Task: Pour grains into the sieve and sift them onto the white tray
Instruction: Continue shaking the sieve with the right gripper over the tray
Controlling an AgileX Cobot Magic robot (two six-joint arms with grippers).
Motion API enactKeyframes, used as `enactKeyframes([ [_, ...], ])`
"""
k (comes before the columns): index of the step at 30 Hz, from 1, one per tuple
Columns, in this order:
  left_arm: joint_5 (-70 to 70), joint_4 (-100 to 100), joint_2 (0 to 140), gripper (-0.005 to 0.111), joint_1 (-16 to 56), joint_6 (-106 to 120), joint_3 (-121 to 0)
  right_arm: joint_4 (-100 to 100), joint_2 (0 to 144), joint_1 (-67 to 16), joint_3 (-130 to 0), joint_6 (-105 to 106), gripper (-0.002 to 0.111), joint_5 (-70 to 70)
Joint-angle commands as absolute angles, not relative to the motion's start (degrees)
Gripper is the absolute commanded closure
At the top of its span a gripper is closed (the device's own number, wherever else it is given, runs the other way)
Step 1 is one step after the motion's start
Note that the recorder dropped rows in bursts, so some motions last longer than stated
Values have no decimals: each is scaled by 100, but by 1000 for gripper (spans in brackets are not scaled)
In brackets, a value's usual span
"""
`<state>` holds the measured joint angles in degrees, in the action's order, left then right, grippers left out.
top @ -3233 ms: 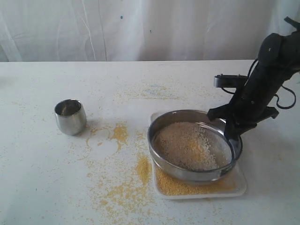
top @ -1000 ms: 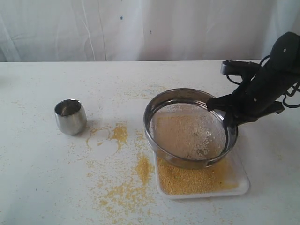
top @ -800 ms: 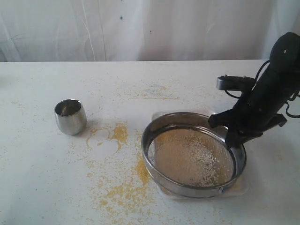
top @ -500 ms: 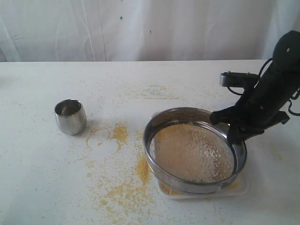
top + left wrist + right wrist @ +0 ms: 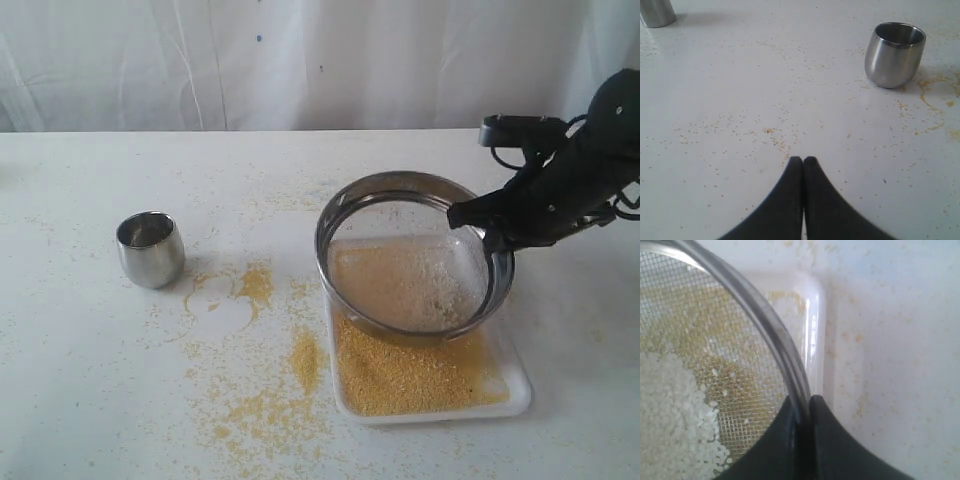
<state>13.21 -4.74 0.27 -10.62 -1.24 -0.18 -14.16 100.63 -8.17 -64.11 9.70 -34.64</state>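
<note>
My right gripper is shut on the right rim of the sieve, a wide steel ring with grey mesh, held tilted above the white tray. Pale coarse grains lie on the mesh. Yellow grains cover the tray floor. In the right wrist view the fingers pinch the sieve rim, with pale bits on the mesh and the tray corner beneath. My left gripper is shut on nothing, low over the table.
A small steel cup stands upright at the left, also in the left wrist view as the cup. Spilled yellow grains are scattered on the tabletop between cup and tray. Another steel object sits at the left wrist view's corner.
The sieve has swung back and forth over the tray, now moved farther away and raised, uncovering the tray's near half. More yellow grains lie in the tray than 3.2 s ago.
</note>
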Motion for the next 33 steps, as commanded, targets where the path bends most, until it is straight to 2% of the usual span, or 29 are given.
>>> enactKeyframes([
  [1, 1323, -503, 0, 107, -1070, -127, 0, -1534, 9892, -799, -6381, 773, 108, -5007],
  [6, 1323, -503, 0, 107, -1070, -127, 0, -1116, 10024, -799, -6320, 1168, 108, -3444],
  [11, 1323, -503, 0, 107, -1070, -127, 0, -1337, 10066, -799, -6215, 1116, 108, -3530],
  [20, 1323, -503, 0, 107, -1070, -127, 0, -1983, 9804, -799, -5531, 1181, 108, -2243],
  [27, 1323, -503, 0, 107, -1070, -127, 0, -1972, 9552, -799, -5482, 1181, 108, -2407],
  [33, 1323, -503, 0, 107, -1070, -127, 0, -1995, 9552, -799, -5565, 1181, 108, -3117],
])
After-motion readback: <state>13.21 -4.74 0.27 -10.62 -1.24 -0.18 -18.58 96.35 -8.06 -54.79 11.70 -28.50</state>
